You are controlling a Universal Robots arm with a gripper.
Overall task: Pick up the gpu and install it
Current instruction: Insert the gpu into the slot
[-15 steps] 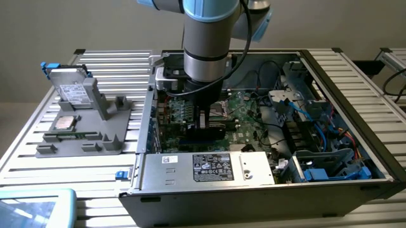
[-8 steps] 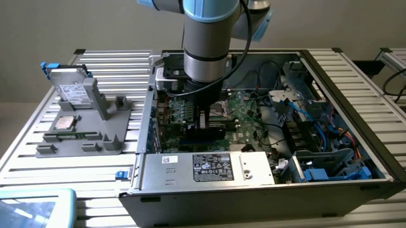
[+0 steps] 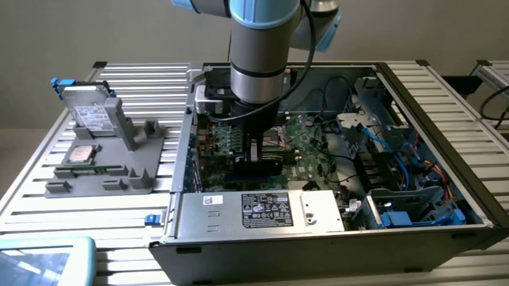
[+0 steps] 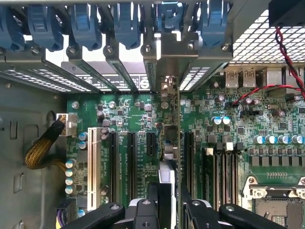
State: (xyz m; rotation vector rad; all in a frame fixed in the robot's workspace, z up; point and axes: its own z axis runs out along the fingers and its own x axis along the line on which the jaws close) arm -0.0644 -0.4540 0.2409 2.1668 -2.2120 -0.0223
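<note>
The gpu [image 4: 172, 143] shows edge-on in the wrist view as a thin upright card. Its metal bracket [image 4: 178, 55] sits up against the case's rear slot openings. My gripper [image 4: 170, 193] is shut on the card's near end, one black finger on each side. The card stands over the green motherboard [image 4: 143, 114], between the black expansion slots [image 4: 131, 162] and the memory slots [image 4: 221, 167]; I cannot tell whether it is seated. In the exterior view my gripper [image 3: 261, 152] reaches down inside the open computer case [image 3: 445, 179] over the board's middle.
A grey fixture [image 3: 119, 173] at the exterior view's left holds a silver drive [image 3: 87, 110] and a small processor chip [image 3: 82, 154]. The power supply box [image 3: 263, 210] lines the case front. Blue and black cables [image 3: 413, 155] and a drive cage fill the case's right side. Blue latches [image 4: 86, 24] line the rear.
</note>
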